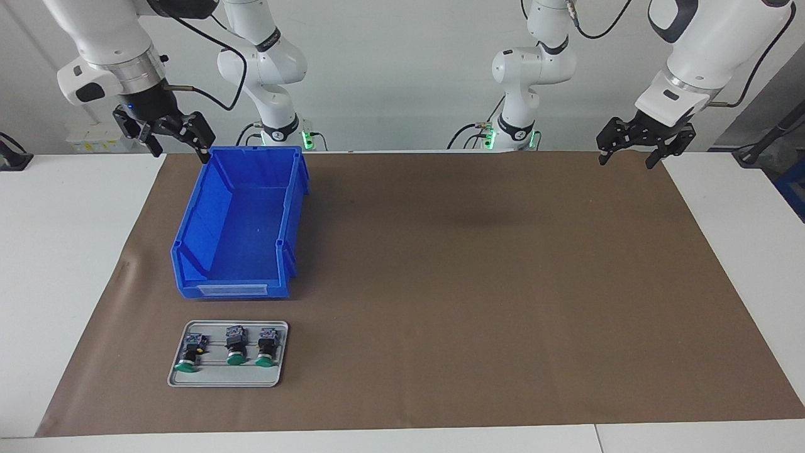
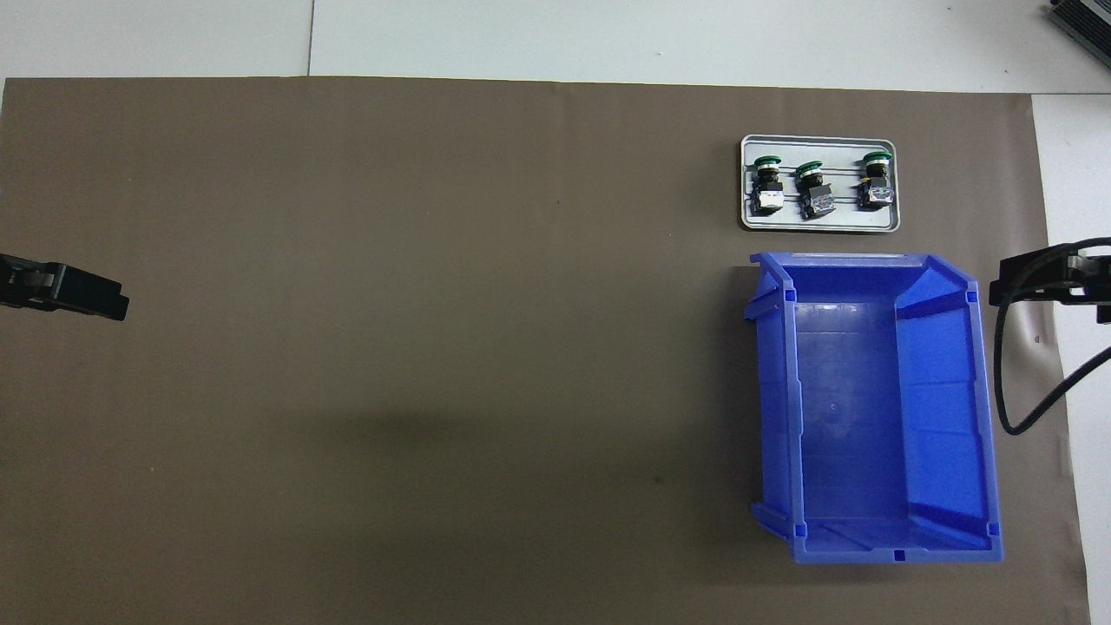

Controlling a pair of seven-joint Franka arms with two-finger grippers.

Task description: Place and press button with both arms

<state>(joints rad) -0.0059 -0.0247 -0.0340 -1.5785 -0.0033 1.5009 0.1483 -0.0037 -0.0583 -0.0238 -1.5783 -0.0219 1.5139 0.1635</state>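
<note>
On the grey tray point(image 1: 226, 377), farther from the robots than the blue bin point(image 1: 236, 226): three green buttons point(image 1: 235, 345) lying untouched.
Left gripper point(image 1: 629, 154) and right gripper point(image 1: 179, 141) hang aloft, fingers released; crowded neighbours risk being knocked during a pick.

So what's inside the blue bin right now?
Nothing shows inside the blue bin; its floor is bare in both views. The three green buttons lie on the grey tray, farther from the robots than the bin. Nothing covers the bin's inside.
</note>
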